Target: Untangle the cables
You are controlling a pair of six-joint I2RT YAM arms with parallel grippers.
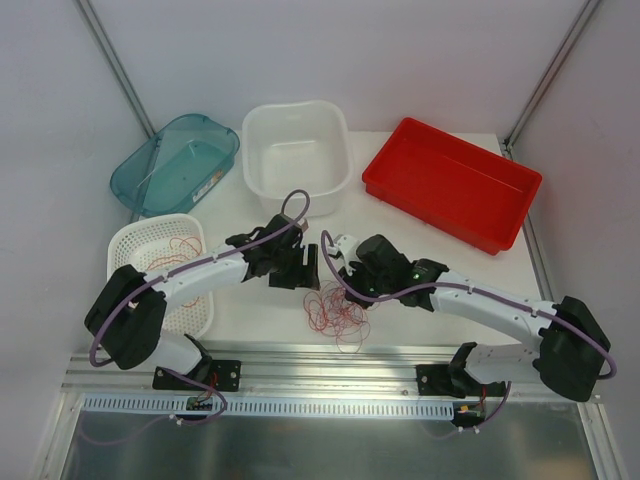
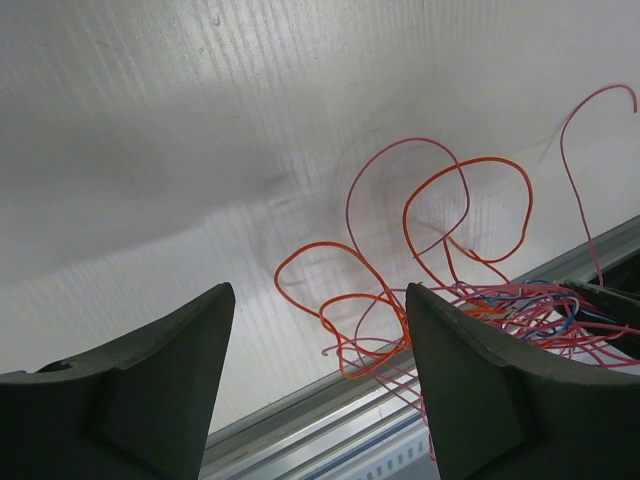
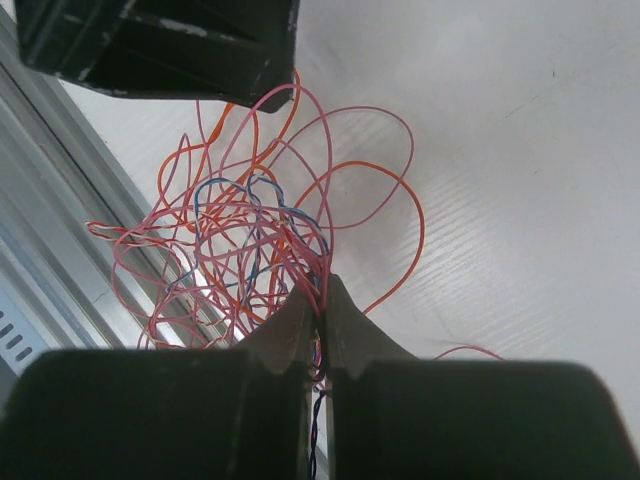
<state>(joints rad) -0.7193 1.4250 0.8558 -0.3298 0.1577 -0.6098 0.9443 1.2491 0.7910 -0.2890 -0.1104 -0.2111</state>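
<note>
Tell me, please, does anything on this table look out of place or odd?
Only the cables: a loose tangle at the near edge of the table, where some loops seem to reach the metal rail. The right gripper is shut on a few strands. Nothing looks spilled or damaged.
</note>
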